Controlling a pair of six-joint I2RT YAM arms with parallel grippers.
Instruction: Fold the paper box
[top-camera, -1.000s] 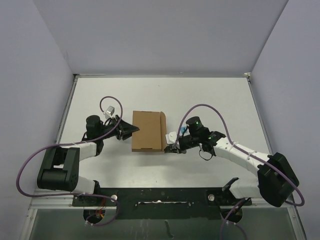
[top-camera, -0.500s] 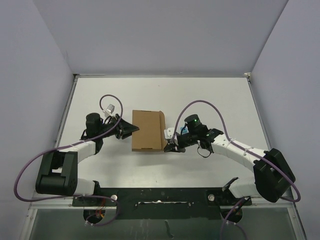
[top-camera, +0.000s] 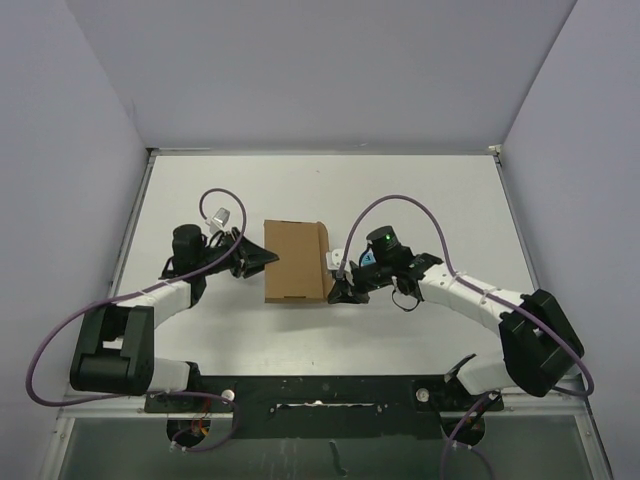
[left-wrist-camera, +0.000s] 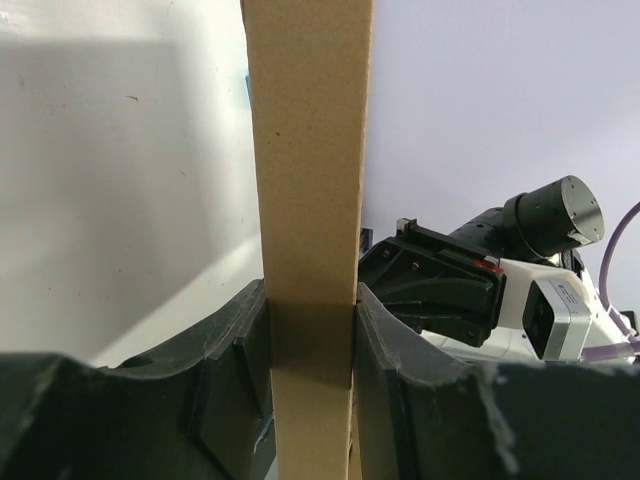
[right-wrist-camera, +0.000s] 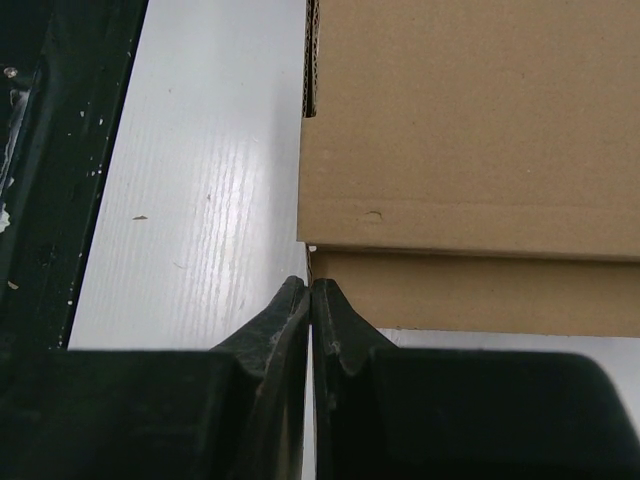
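The paper box (top-camera: 296, 262) sits mid-table, hemmed in on both flanks. The left gripper (top-camera: 266, 258) clamps its left edge, and the right gripper (top-camera: 337, 292), fingers pressed together, sits just beside its near right corner. The table (top-camera: 330, 190) beyond the box lies open up to the back wall (top-camera: 320, 80). The strip between the box and the arm bases is bare too. Purple cables (top-camera: 400, 198) arch above each wrist.

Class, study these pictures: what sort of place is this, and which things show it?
Probably a robotics lab test cell: a white table boxed in by plain walls, a left arm and right arm bolted at its near edge, working on a paper box.
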